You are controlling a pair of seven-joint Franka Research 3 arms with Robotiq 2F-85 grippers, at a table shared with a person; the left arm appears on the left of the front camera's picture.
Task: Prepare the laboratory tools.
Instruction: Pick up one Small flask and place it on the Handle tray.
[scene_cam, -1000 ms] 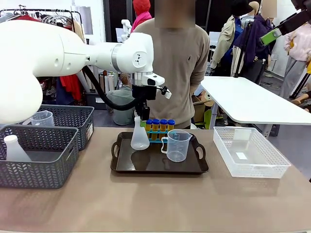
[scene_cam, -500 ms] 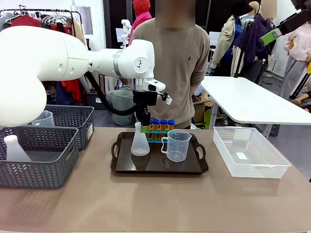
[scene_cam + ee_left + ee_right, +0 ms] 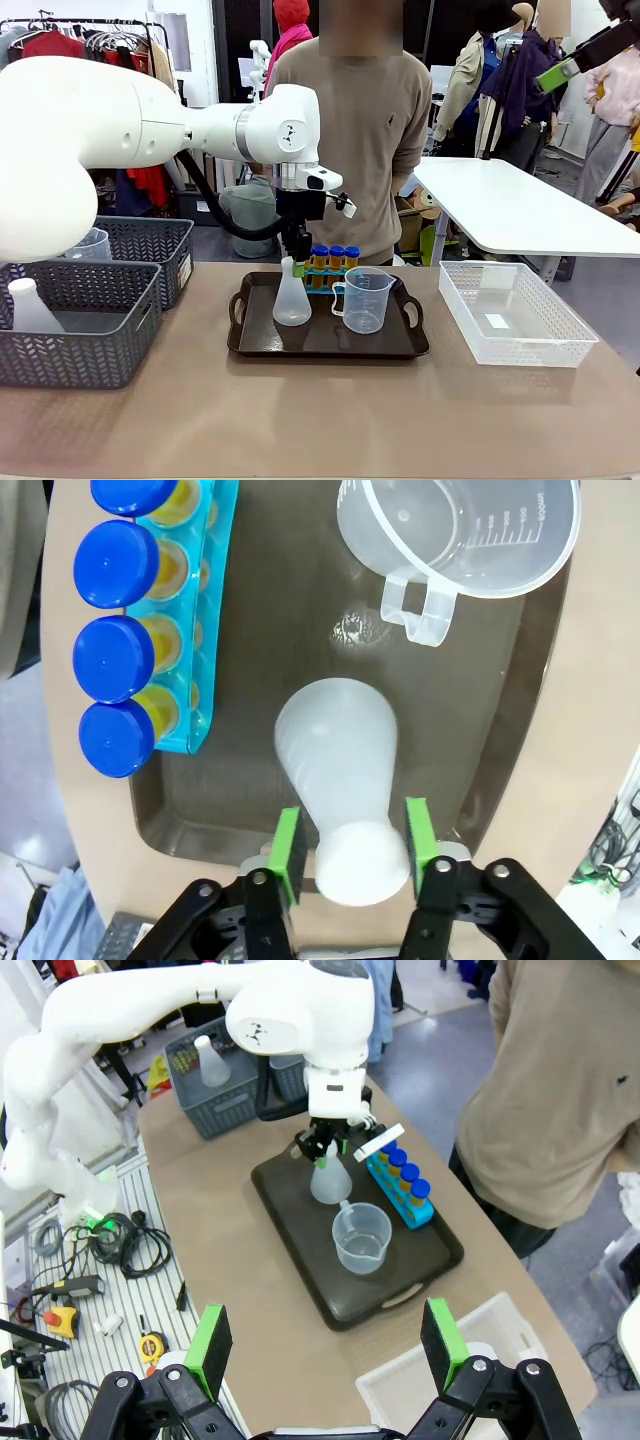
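A white conical flask (image 3: pixel 291 300) stands upright on the black tray (image 3: pixel 320 345), left of the clear handled beaker (image 3: pixel 365 298). Behind them the blue rack (image 3: pixel 325 275) holds several yellow tubes with blue caps (image 3: pixel 328 254). My left gripper (image 3: pixel 291 262) points straight down over the flask. In the left wrist view its green pads (image 3: pixel 288 852) flank the flask's neck (image 3: pixel 360 865) with a thin gap on one side, so the left gripper (image 3: pixel 352 855) stands open. My right gripper (image 3: pixel 327 1335) hangs high above the table, open and holding nothing.
Two grey mesh baskets (image 3: pixel 75 320) stand at the left, holding another flask (image 3: pixel 30 308) and another beaker (image 3: pixel 88 243). A white mesh basket (image 3: pixel 515 310) sits at the right. A person (image 3: pixel 360 130) stands at the far edge behind the tray.
My left gripper came down and slightly right with the flask, which now rests on the tray. Its jaws have parted from the neck.
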